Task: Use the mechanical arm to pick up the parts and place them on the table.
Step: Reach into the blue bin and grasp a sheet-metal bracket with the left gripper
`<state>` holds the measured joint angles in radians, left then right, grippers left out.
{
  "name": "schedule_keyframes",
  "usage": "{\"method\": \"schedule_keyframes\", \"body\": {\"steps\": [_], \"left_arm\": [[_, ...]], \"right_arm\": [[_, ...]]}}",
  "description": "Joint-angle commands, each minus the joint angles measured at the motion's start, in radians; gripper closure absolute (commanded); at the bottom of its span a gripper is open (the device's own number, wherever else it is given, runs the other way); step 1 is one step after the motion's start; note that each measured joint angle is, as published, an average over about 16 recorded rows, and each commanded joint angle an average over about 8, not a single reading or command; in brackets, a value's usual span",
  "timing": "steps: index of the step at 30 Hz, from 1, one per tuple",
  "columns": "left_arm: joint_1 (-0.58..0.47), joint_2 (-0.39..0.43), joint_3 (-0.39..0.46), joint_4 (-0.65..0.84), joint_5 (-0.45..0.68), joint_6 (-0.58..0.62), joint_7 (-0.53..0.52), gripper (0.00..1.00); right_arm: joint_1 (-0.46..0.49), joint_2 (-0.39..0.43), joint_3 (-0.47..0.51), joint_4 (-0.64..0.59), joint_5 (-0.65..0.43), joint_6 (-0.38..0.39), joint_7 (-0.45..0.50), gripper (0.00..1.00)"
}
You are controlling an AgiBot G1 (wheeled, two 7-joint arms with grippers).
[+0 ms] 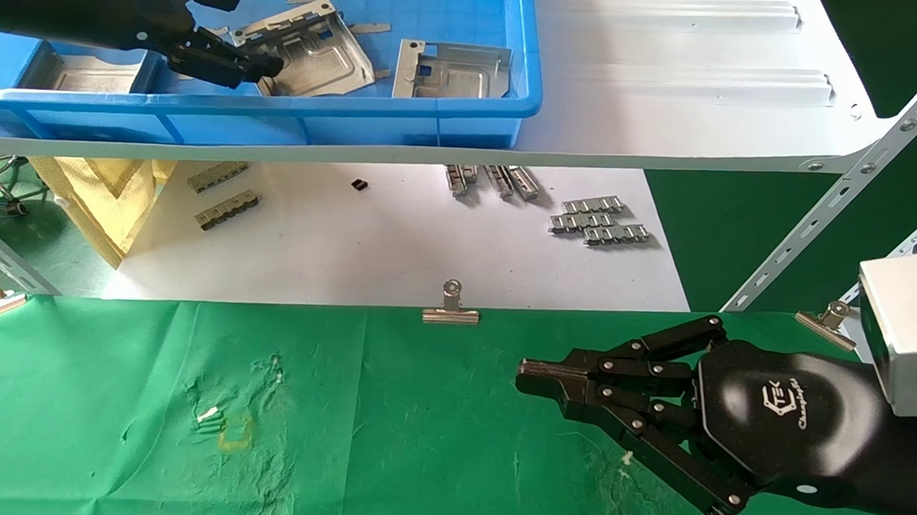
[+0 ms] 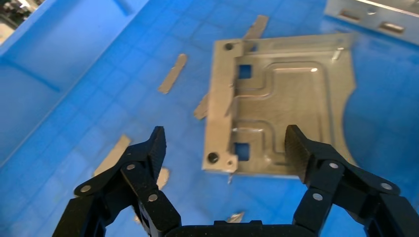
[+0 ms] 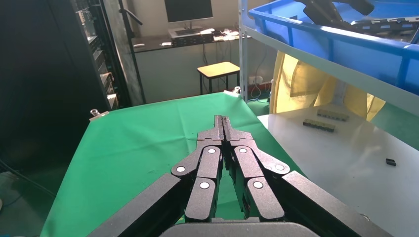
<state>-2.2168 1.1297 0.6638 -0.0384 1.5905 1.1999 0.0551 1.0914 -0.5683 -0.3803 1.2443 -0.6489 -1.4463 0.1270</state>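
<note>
My left gripper (image 1: pixel 232 35) is open inside the blue bin (image 1: pixel 465 111) on the shelf, just left of a silvery stamped part (image 1: pixel 313 50). In the left wrist view the part (image 2: pixel 286 108) lies flat on the bin floor, its near edge between my open fingertips (image 2: pixel 225 148), not gripped. A second part (image 1: pixel 451 70) lies to its right, and another (image 1: pixel 87 75) in the bin's left compartment. My right gripper (image 1: pixel 530 378) is shut and empty, parked high over the green table (image 1: pixel 188 431); it also shows in the right wrist view (image 3: pixel 223 121).
The white shelf board (image 1: pixel 667 81) carries the bin. Below it, a white sheet (image 1: pixel 397 247) holds small ribbed metal strips (image 1: pixel 599 221), with a yellow bag (image 1: pixel 105 188) beside it. Binder clips (image 1: pixel 450 307) line the table's far edge. Flat grey tape pieces (image 2: pixel 173 74) lie on the bin floor.
</note>
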Motion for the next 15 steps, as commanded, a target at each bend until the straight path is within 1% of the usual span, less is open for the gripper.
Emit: {"method": "schedule_keyframes", "body": {"steps": [1,15], "left_arm": [[-0.001,0.0,0.002,0.008,0.003,-0.005,0.002,1.0],[0.002,0.001,-0.008,0.035,-0.012,0.007,-0.013,1.0]], "right_arm": [[0.0,0.0,0.0,0.0,0.0,0.0,0.0,1.0],[0.0,0.0,0.0,0.0,0.0,0.0,0.0,1.0]]}}
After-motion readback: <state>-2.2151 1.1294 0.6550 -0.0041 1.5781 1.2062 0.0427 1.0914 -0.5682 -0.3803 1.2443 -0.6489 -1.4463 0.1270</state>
